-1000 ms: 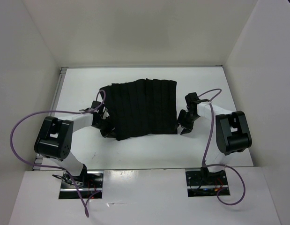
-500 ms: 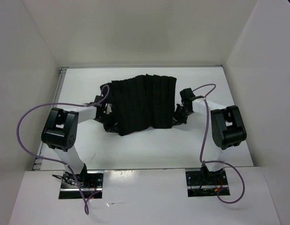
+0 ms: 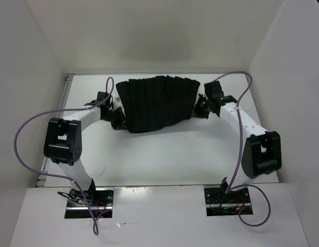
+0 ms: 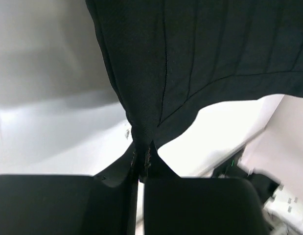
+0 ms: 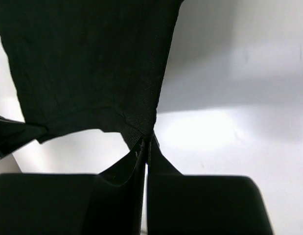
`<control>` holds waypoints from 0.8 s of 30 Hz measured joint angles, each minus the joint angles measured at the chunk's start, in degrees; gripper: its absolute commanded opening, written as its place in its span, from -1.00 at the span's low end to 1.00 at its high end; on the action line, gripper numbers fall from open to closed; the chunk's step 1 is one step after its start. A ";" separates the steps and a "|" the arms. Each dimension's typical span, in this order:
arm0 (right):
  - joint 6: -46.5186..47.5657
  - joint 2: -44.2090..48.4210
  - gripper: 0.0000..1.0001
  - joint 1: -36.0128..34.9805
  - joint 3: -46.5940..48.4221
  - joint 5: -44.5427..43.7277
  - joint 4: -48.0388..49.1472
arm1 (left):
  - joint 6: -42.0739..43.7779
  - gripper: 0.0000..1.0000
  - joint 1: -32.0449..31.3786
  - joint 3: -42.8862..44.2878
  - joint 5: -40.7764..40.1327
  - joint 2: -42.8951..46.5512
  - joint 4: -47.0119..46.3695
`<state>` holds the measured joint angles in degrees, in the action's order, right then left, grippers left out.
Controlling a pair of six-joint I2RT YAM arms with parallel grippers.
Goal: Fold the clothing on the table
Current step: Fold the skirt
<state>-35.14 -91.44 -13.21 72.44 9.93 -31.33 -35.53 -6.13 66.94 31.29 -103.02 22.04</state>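
Your left fingers point(image 4: 120, 171) and right fingers point(image 5: 126, 166) each clench a near corner of the pleated black garment point(image 3: 156, 103), stretched crosswise between them above the desk point(image 3: 164, 159).

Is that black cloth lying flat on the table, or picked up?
Partly picked up: the left gripper and right gripper each pinch a corner of the cloth, and the table shows beneath it.
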 measured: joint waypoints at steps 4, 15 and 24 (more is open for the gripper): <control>-2.19 9.35 -1.00 -0.79 -11.91 1.33 -7.28 | 0.57 -0.96 -0.11 -12.48 1.22 8.90 4.33; -10.54 34.91 -1.00 -3.34 -10.45 2.40 -25.00 | -3.13 -0.87 3.54 -11.50 2.16 39.19 16.90; -9.35 18.08 -1.00 0.02 -10.10 1.64 -17.68 | -5.40 -0.87 4.42 -7.52 3.63 15.52 9.29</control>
<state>-44.49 -73.36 -13.19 62.35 11.57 -49.01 -40.93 -1.72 59.42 34.92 -87.50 31.33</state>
